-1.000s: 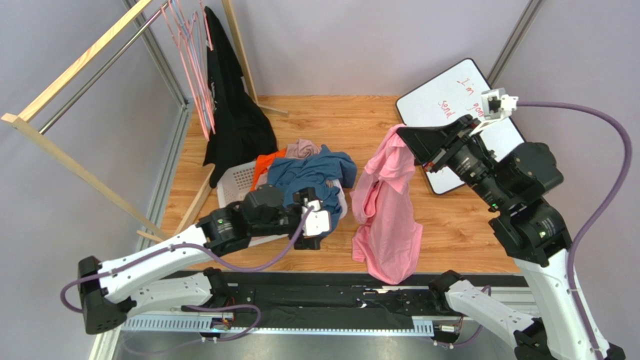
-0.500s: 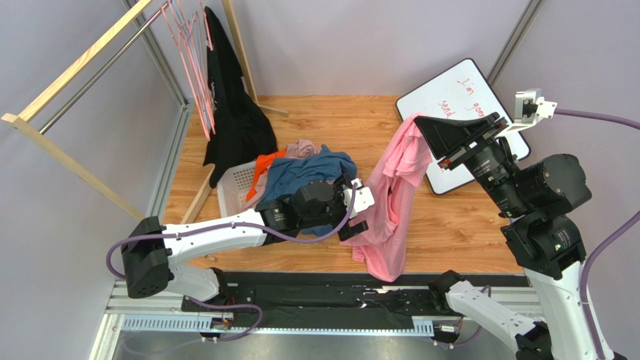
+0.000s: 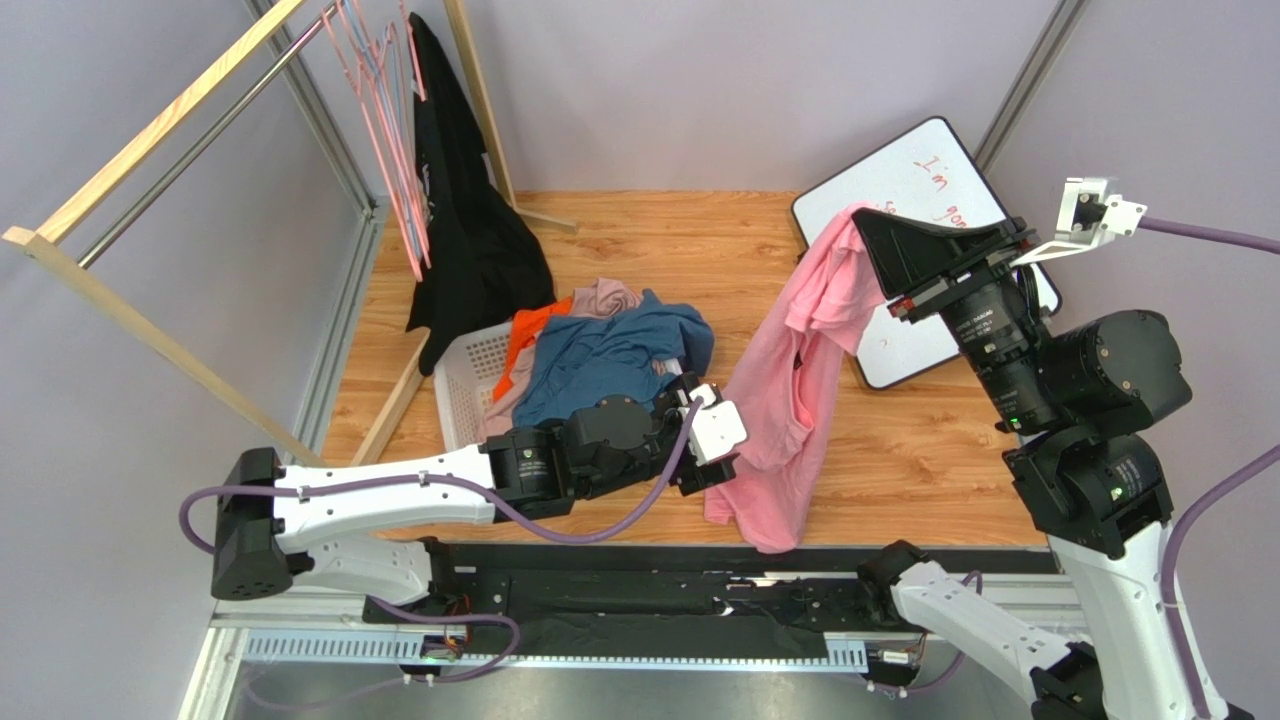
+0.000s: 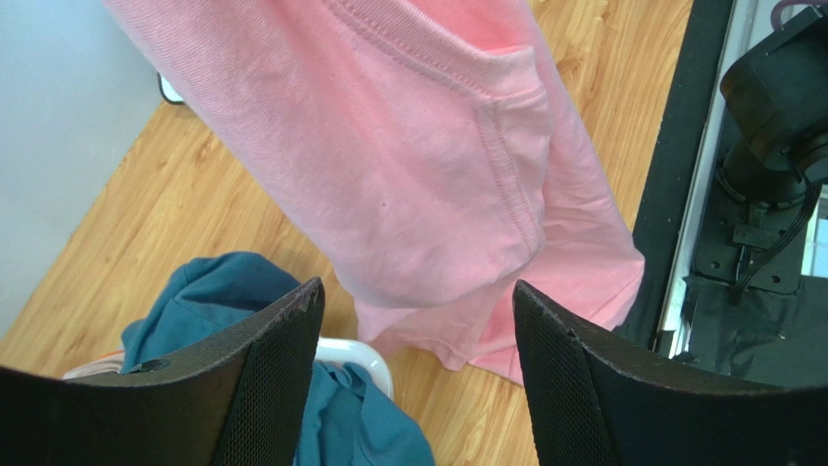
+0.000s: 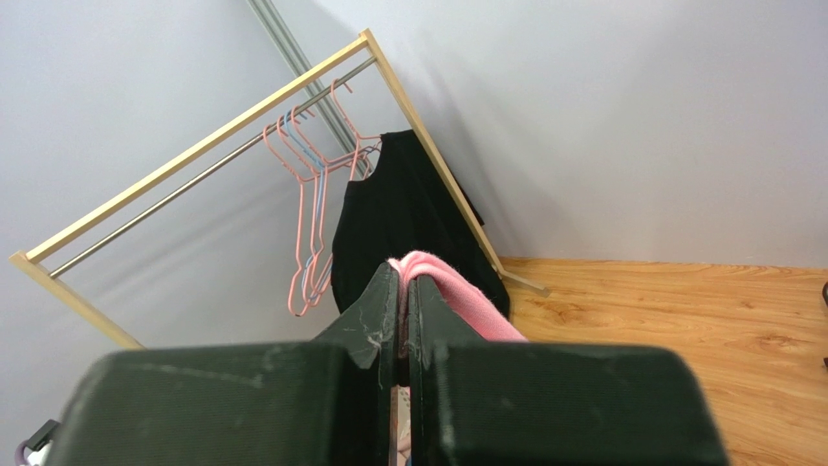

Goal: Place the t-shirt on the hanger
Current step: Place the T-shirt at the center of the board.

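Note:
The light-pink t-shirt (image 3: 784, 393) hangs from my right gripper (image 3: 866, 225), which is shut on its top edge and holds it high; its lower end rests on the wooden floor. In the right wrist view a pink fold (image 5: 447, 282) sticks out between the closed fingers. My left gripper (image 3: 718, 435) is open and empty beside the shirt's lower part; in the left wrist view the pink cloth (image 4: 408, 155) hangs just beyond the spread fingers (image 4: 282, 369). Thin pink hangers (image 3: 388, 135) hang on the rack rail at the far left, also seen in the right wrist view (image 5: 316, 194).
A white basket (image 3: 478, 368) holds a blue t-shirt (image 3: 609, 357) and other clothes. A long black garment (image 3: 466, 225) hangs on the wooden rack (image 3: 135, 150). A whiteboard (image 3: 902, 195) lies at the back right. The black front rail (image 3: 601, 578) runs along the near edge.
My right gripper has lifted the pink shirt higher and to the right. My left arm has reached right from the basket to the shirt's lower part.

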Robot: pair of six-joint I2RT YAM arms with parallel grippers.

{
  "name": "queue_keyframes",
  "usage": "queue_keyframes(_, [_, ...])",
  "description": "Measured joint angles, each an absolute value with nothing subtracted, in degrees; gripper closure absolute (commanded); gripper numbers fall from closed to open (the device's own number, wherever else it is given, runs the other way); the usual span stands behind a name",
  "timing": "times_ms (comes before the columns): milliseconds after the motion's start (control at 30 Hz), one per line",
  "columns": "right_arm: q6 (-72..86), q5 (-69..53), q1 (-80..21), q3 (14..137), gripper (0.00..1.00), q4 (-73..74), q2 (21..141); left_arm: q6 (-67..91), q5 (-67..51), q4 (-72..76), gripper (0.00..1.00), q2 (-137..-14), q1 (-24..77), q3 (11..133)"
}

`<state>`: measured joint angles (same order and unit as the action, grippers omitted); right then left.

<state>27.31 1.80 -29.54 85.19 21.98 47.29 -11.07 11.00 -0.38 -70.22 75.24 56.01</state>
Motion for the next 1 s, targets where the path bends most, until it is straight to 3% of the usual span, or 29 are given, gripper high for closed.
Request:
queue_keyframes(567, [28.8, 3.6, -29.5, 85.1, 1.0, 21.1, 47.5, -10.4, 13.0, 4.8, 0.17, -81.8, 78.0, 61.0])
queue_keyframes(667, [29.0, 3.6, -29.5, 85.1, 1.0, 21.1, 47.2, -9.1, 13.4, 5.2, 0.28, -84.5, 78.0, 62.7])
queue_keyframes(767, [29.1, 3.6, -29.5, 85.1, 1.0, 21.1, 46.7, -7.7, 13.9, 5.6, 0.51, -86.5, 76.9, 63.9])
queue_keyframes(800, [29.1, 3.6, -29.5, 85.1, 1.0, 21.1, 46.5, -7.4, 14.0, 5.5, 0.72, -86.7, 76.4, 63.9])
queue_keyframes(867, [29.1, 3.6, -29.5, 85.1, 1.0, 21.4, 46.0, -6.9, 14.1, 4.9, 0.95, -86.8, 74.9, 63.9])
queue_keyframes(900, [29.1, 3.7, -29.5, 85.1, 1.0, 21.7, 45.8, -6.7, 14.2, 4.5, 1.0, -86.6, 74.0, 63.9])
queue_keyframes(1000, [29.1, 4.8, -29.5, 83.8, 1.0, 23.3, 43.8, -6.7, 13.8, 0.9, 1.0, -84.4, 71.8, 63.5])
